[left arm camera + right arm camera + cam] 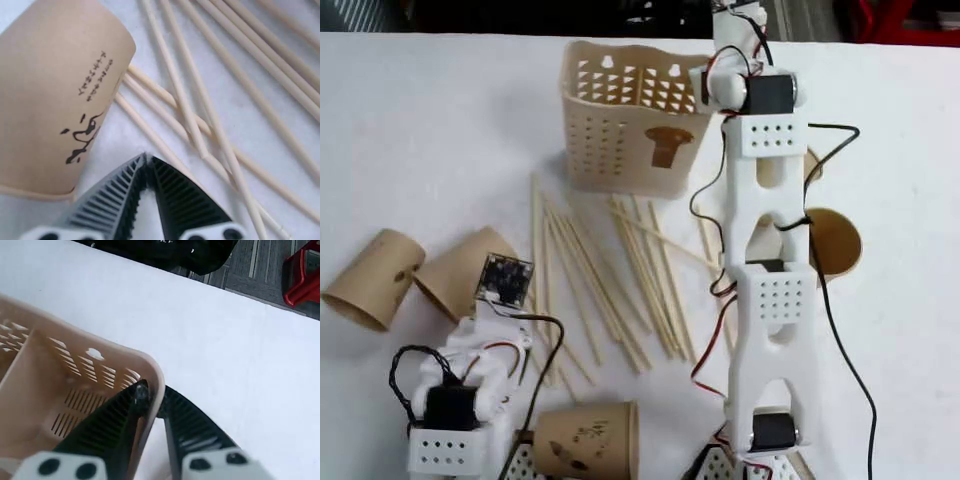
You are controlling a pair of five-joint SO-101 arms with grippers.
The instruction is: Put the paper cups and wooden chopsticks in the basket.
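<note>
White worktop spreads out under the overhead camera. A beige perforated plastic basket (620,130) stands at its far side, pale wooden chopsticks (610,280) lie fanned loose in the middle, and brown paper cups (375,278) lie on their sides nearer the arms. As far as I can see, nothing is in the basket. The right arm (768,260) stretches long and nearly straight to the basket's corner, while the left arm (450,410) sits folded low beside a cup.

From the left wrist, the left arm's fingers (146,162) are pressed together and empty. They point down at the worktop between a lying cup and the chopsticks.

From the right wrist, the right arm's fingers (142,397) straddle the basket's rim, one inside and one outside, pinching the wall. I'd guess that is to steady the basket or drag it closer for loading.
</note>
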